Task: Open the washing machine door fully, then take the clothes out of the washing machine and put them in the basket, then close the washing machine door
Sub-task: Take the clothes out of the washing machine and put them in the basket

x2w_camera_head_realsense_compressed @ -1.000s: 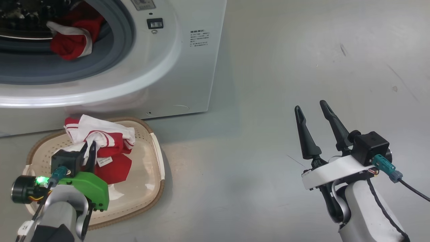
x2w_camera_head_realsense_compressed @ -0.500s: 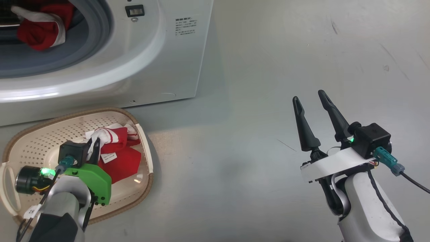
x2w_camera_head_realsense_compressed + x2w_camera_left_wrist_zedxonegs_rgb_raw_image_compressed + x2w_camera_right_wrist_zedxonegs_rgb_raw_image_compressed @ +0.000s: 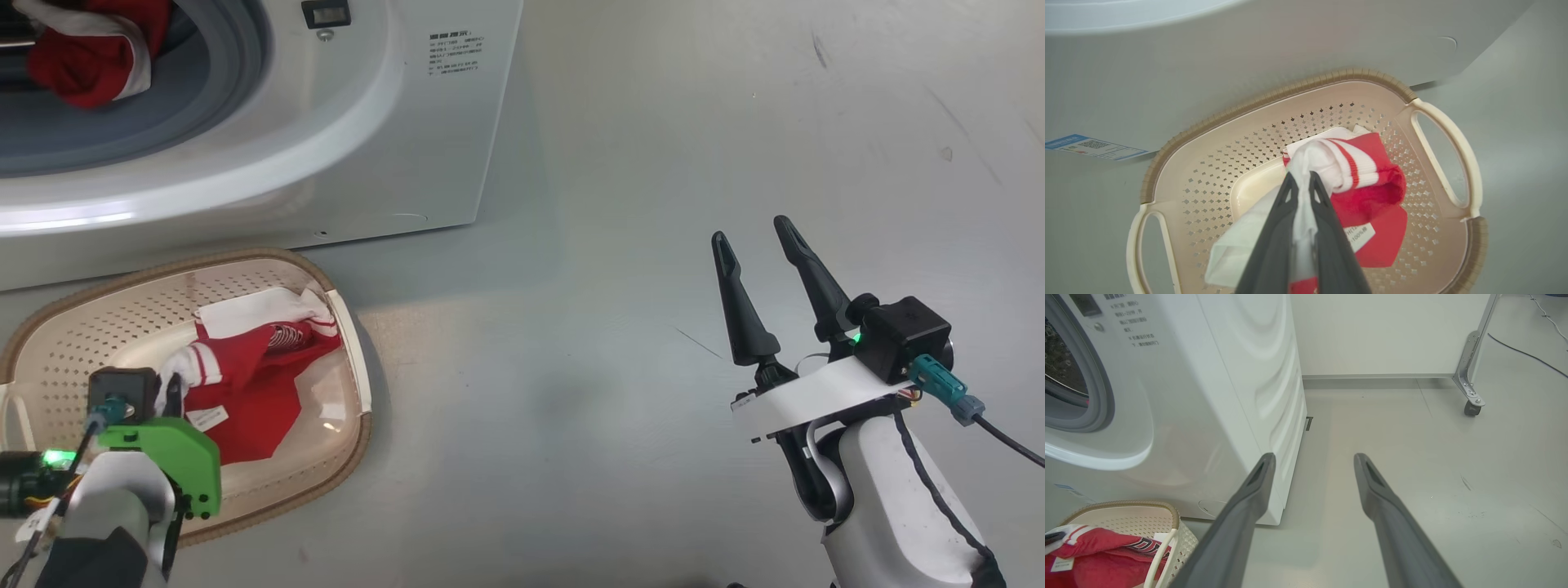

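The white washing machine [image 3: 424,139] stands at the upper left, and a red garment with white trim [image 3: 82,57] lies at its drum mouth. The washing machine door is out of view. On the floor in front sits the cream basket [image 3: 347,343] with a red and white garment [image 3: 253,384] inside. My left gripper [image 3: 1301,177] is shut on that garment's white fabric, low over the basket [image 3: 1306,87]; it also appears at the lower left [image 3: 173,390]. My right gripper [image 3: 755,237] is open over bare floor to the right, its fingers [image 3: 1249,498] holding nothing.
A blue label [image 3: 1090,147] is stuck low on the machine's front. A metal frame leg on a caster [image 3: 1470,375] and a dark cable [image 3: 1527,353] are at the far right. Grey floor [image 3: 612,367] stretches between the basket and my right arm.
The head camera has shifted. The garment in my left gripper has come down from a bunch above the basket and now lies spread inside it. The right gripper stays open.
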Robot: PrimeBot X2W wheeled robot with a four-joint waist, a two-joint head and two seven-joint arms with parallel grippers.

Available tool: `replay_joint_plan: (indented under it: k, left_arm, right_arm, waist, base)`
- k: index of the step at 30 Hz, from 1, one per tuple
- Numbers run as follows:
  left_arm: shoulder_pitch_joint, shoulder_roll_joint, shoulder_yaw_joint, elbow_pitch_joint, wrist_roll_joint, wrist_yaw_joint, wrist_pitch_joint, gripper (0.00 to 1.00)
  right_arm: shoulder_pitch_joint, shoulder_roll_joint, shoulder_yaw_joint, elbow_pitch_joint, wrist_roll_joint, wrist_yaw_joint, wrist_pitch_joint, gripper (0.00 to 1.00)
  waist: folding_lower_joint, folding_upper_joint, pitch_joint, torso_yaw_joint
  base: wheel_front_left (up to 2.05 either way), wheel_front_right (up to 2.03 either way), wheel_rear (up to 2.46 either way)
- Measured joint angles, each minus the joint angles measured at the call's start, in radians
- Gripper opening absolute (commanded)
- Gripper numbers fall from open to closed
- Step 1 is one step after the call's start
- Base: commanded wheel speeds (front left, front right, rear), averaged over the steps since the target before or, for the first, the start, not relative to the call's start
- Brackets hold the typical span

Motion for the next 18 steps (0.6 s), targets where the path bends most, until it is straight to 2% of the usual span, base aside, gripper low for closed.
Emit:
replay_joint_plan:
  k: [6, 9, 10, 18]
  left_arm:
    - [-0.003, 0.009, 0.026, 0.051, -0.012, 0.017, 0.0, 0.0]
    - [-0.019, 0.0, 0.031, 0.079, -0.028, 0.019, -0.005, 0.56]
    - [-0.024, -0.002, 0.032, 0.081, -0.029, 0.022, -0.011, 1.0]
    - [-0.045, -0.021, 0.033, 0.121, -0.034, 0.027, -0.037, 1.0]
  right_arm:
    - [-0.001, 0.0, -0.002, 0.0, -0.002, 0.0, 0.0, 1.0]
    - [-0.004, 0.0, -0.002, 0.001, -0.009, 0.0, 0.0, 1.0]
    - [-0.005, 0.0, -0.002, 0.002, -0.01, 0.0, 0.0, 1.0]
    - [-0.008, 0.0, 0.001, 0.009, -0.011, 0.0, 0.0, 1.0]
  waist:
    - [0.0, 0.0, 0.005, 0.006]
    - [0.0, 0.0, 0.004, 0.012]
    - [0.0, 0.0, 0.004, 0.013]
    - [0.0, 0.0, -0.006, 0.022]
  base:
    - [0.0, 0.0, 0.0]
    - [0.0, 0.0, 0.0]
    - [0.0, 0.0, 0.0]
    - [0.0, 0.0, 0.0]
